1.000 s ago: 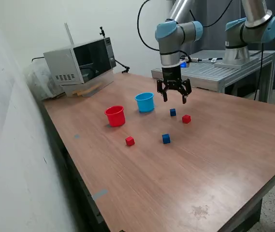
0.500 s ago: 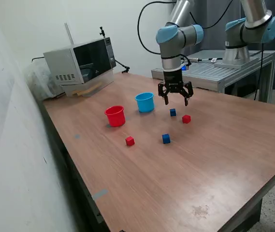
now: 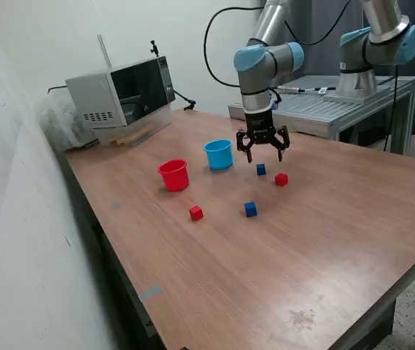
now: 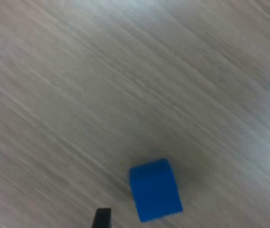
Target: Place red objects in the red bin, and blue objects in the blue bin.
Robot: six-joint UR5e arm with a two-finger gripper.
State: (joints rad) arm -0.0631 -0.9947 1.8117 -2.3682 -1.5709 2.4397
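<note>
The pincer (image 3: 263, 152) has dropped slightly, spread wide and empty over a blue cube (image 3: 261, 169).

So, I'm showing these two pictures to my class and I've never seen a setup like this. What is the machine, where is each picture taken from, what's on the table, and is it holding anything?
The machine is a robot arm ending in a two-finger gripper, which works like a claw. One picture comes from a camera off to the side; the blurry close-up comes from a camera on the arm's wrist, looking down.

On the wooden table stand a red cup and a light-blue cup. Four small cubes lie loose: two red and two dark blue.

The gripper is open and holds nothing. It hangs above one blue cube, the one filling the close-up. A microwave sits at the back.
</note>
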